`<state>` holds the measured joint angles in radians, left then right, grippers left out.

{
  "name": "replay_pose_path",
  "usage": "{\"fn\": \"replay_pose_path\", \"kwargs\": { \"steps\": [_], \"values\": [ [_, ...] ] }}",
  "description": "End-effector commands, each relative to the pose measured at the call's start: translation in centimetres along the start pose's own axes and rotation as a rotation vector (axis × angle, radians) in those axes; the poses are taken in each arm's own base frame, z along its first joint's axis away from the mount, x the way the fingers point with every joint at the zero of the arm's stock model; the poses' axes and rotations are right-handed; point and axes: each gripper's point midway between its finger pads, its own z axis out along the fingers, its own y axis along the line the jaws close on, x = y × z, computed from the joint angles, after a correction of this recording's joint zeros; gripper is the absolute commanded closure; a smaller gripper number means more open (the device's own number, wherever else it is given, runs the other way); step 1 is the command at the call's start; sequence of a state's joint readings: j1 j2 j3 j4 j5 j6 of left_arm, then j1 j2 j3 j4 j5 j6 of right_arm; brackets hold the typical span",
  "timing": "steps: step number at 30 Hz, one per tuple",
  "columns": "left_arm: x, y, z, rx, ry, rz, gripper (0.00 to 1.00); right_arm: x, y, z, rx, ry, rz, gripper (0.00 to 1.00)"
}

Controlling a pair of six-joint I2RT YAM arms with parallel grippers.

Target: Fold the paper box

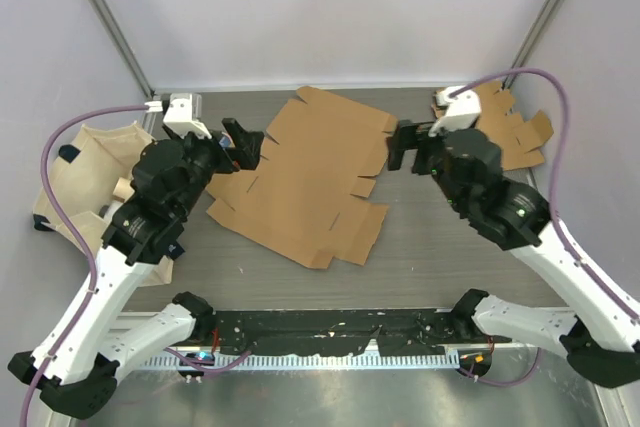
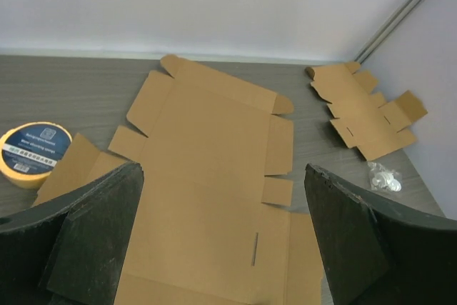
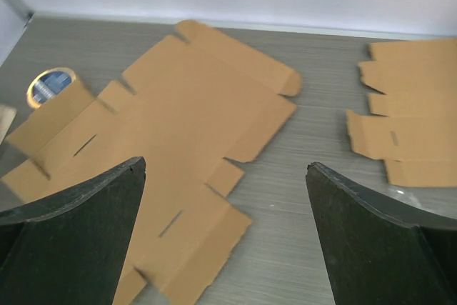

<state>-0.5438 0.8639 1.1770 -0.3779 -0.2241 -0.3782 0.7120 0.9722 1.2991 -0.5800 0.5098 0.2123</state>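
The paper box is a flat, unfolded brown cardboard blank [image 1: 310,177] lying in the middle of the grey table; it also shows as the blank [image 2: 214,169] in the left wrist view and the blank [image 3: 178,126] in the right wrist view. My left gripper [image 1: 250,147] hovers over its left edge, open, with nothing between the fingers [image 2: 223,176]. My right gripper [image 1: 398,147] hangs just off the blank's right edge, also open and empty [image 3: 225,169], with bare table below it. Neither gripper touches the cardboard.
A second, smaller cardboard blank [image 1: 515,127] lies at the back right. A yellow tape roll [image 2: 32,151] sits left of the big blank. A beige cloth bag [image 1: 85,182] lies at the far left, and a small clear packet [image 2: 384,176] lies near the small blank.
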Motion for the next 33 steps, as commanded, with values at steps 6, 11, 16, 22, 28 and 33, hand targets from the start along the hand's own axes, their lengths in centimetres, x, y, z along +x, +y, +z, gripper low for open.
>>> {"fn": "replay_pose_path", "kwargs": {
  "steps": [6, 11, 16, 22, 28, 33],
  "values": [
    [3.2, 0.0, 0.0, 0.001, 0.127, -0.049, 0.0, 9.4, 10.6, 5.5, -0.305, 0.294, -0.056, 0.0],
    [6.1, -0.7, -0.1, 0.056, 0.227, -0.052, 0.0, 13.7, 6.7, 6.8, -0.52, 0.442, 0.351, 0.01],
    [9.7, -2.3, -0.2, 0.144, 0.324, -0.147, 0.02, 17.0, 1.2, 7.8, -0.518, 0.484, 0.66, 0.04],
    [18.4, -2.6, 0.0, 0.119, 0.46, -0.383, 0.06, 23.5, 0.6, 7.7, -0.452, 0.573, 0.793, 0.06],
    [24.6, -3.0, -1.7, -0.073, 0.457, -0.529, 0.05, 28.0, 0.7, 6.7, -0.396, 0.609, 0.888, 0.19],
    [27.5, -1.5, -3.7, -0.27, 0.322, -0.638, 0.0, 29.4, 2.5, 7.3, -0.425, 0.593, 0.936, 0.31]
  ]
}}
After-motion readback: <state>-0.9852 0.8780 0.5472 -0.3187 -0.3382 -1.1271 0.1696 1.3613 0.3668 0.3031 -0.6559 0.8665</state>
